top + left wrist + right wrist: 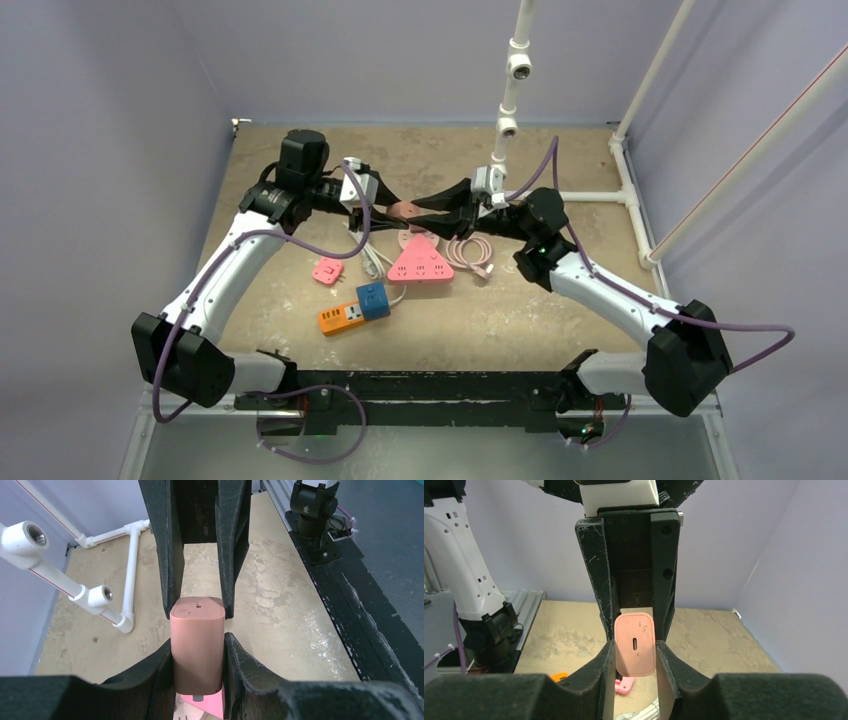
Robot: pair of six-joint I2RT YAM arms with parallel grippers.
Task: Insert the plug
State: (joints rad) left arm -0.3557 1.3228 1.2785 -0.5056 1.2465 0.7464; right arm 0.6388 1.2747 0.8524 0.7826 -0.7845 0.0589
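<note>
No text, label, brand, number or sign can be read anywhere; the pink charger shows no legible marking.

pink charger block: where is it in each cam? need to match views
Top external: pink charger near picture centre, just above the pink triangular strip.
Left wrist: charger centre, lower half.
Right wrist: charger centre, slotted end facing the camera.
Shared landmark: tan tabletop.

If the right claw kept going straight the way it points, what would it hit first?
Most likely the left gripper, facing it head-on; the pink charger sits between the jaws of the right gripper.
</note>
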